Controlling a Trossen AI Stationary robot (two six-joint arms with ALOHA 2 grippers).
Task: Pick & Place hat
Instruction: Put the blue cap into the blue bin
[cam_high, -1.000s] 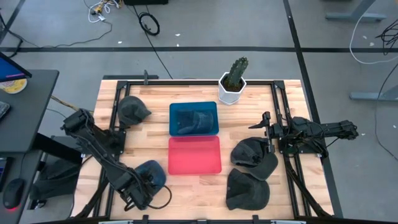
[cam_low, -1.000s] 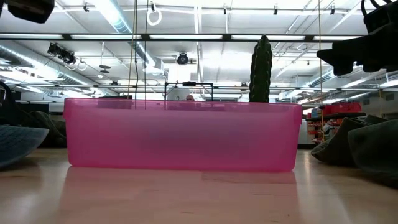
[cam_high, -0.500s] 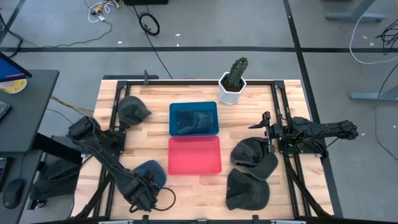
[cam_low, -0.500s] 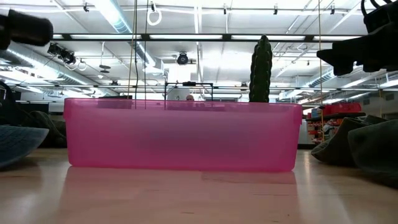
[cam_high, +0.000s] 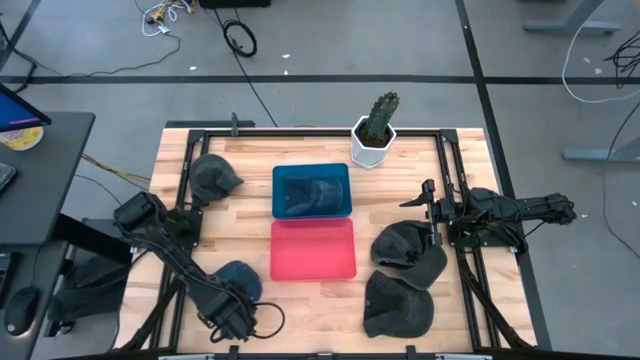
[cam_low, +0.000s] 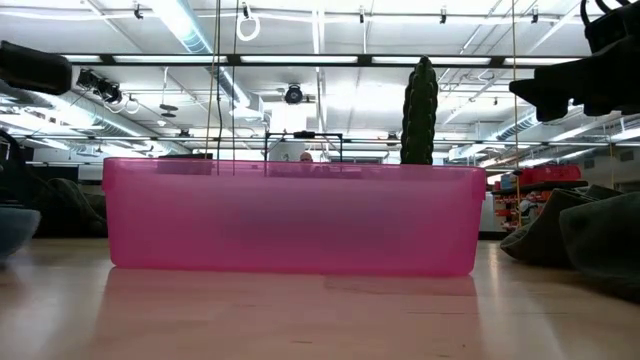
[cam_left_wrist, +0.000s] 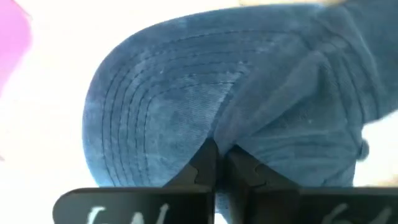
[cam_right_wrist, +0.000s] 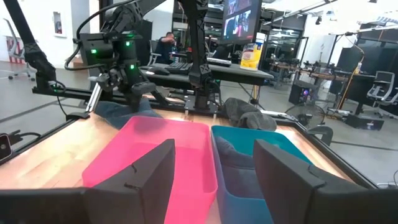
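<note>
The left gripper (cam_left_wrist: 219, 163) has its jaws pinched together on a fold of the blue cap (cam_left_wrist: 217, 99), right where the stitched brim meets the crown. In the high view that cap (cam_high: 238, 277) sits near the surface's 7 o'clock corner, with the pink bin (cam_high: 313, 249) just beside it toward 3 o'clock. So the carry, as I judge it, runs a short way to the right, and the left arm is plainly the nearer one. From the jaws the cap's long axis runs across, brim to one side and crown to the other.

The right gripper (cam_high: 418, 199) waits at 3 o'clock with its jaws spread, above the grey caps (cam_high: 408, 253).

The wooden surface (cam_high: 250, 215) also carries a teal bin (cam_high: 311, 190) and a cactus (cam_high: 376, 128) at 12 o'clock.
</note>
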